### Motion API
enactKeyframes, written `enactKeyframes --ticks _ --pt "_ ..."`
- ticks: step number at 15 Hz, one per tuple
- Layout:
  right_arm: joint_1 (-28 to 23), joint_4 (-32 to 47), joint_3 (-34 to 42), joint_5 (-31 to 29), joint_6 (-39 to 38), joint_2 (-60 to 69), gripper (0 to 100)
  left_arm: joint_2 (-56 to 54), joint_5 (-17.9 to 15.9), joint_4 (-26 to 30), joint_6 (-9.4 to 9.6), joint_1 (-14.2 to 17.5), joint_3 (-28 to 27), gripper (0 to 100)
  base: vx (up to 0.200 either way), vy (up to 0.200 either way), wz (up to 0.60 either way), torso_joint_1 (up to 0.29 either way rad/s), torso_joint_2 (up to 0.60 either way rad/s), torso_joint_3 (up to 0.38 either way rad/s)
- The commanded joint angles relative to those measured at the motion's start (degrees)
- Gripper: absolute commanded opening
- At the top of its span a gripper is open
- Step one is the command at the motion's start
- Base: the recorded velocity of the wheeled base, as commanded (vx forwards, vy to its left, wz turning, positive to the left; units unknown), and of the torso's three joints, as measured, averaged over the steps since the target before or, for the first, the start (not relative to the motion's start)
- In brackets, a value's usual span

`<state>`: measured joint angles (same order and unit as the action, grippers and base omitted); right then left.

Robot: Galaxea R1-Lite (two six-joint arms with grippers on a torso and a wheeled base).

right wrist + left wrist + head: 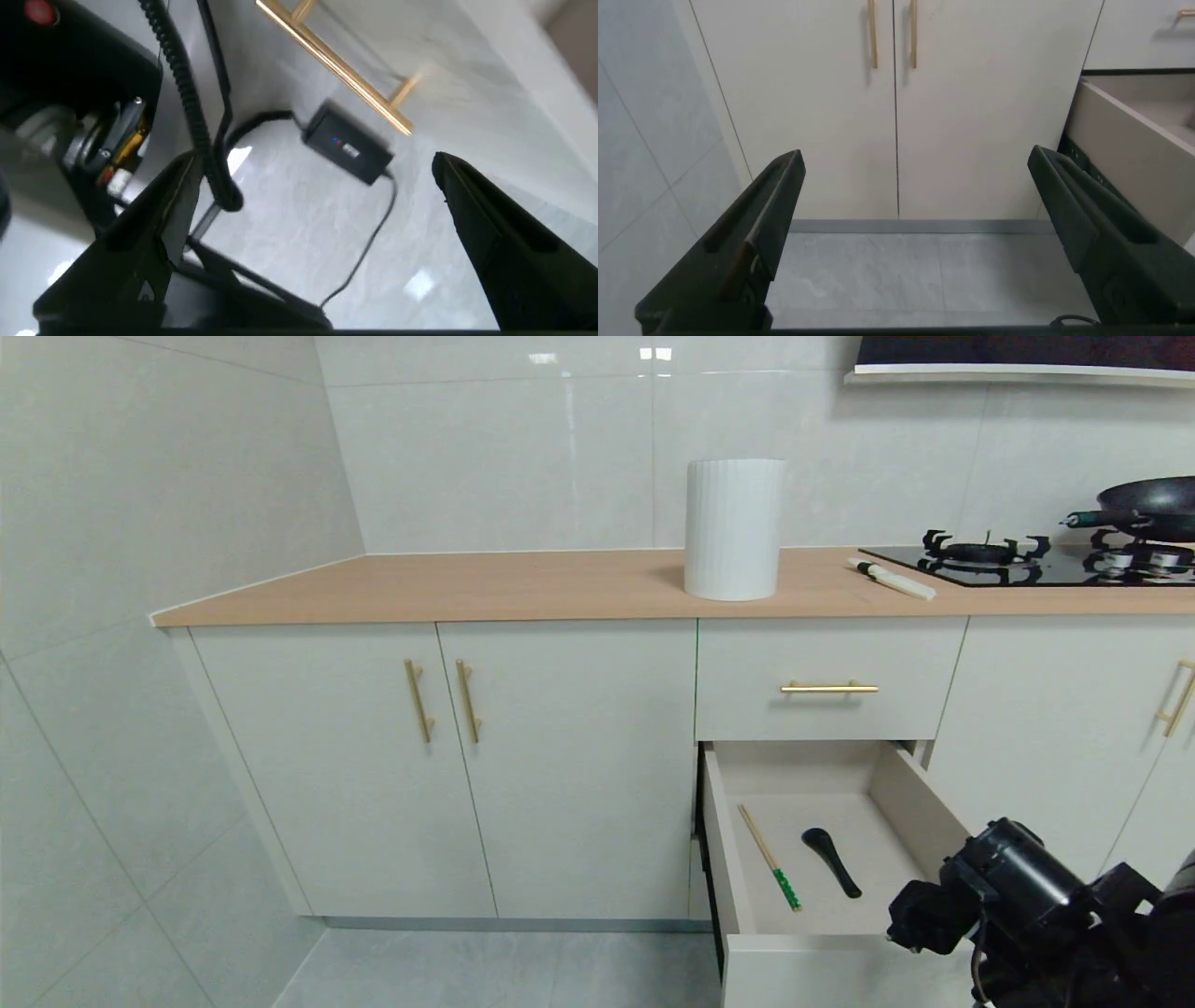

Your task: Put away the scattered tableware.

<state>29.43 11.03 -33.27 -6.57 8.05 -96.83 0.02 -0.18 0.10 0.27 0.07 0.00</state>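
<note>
White tiled walls (485,439), wooden countertop (523,583), cream cabinets (327,756), grey floor (523,971).

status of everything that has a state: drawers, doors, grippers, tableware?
lower drawer: open
upper drawer: shut
cabinet doors: shut
chopsticks: lying in lower drawer
spoon: lying in lower drawer, apart from chopsticks
utensil: lying on counter
canister: upright on counter
pan: on stove
left gripper: open, empty
right gripper: open, empty
</note>
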Motion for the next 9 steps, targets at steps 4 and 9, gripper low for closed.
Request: enactKeyframes --ticks 4,9 --pt "-1.0 -2.2 -5.7 0.1 -11.0 -8.9 100 0.0 0.0 0.0 0.00 0.0 0.0 100 0.000 0.000 0.00 0.000 0.00 0.000" --pt "-5.1 -2.2 -11.5 -0.4 -17.7 -11.8 100 0.0 0.0 0.0 0.00 0.0 0.0 100 0.000 0.000 0.00 0.000 0.00 0.000"
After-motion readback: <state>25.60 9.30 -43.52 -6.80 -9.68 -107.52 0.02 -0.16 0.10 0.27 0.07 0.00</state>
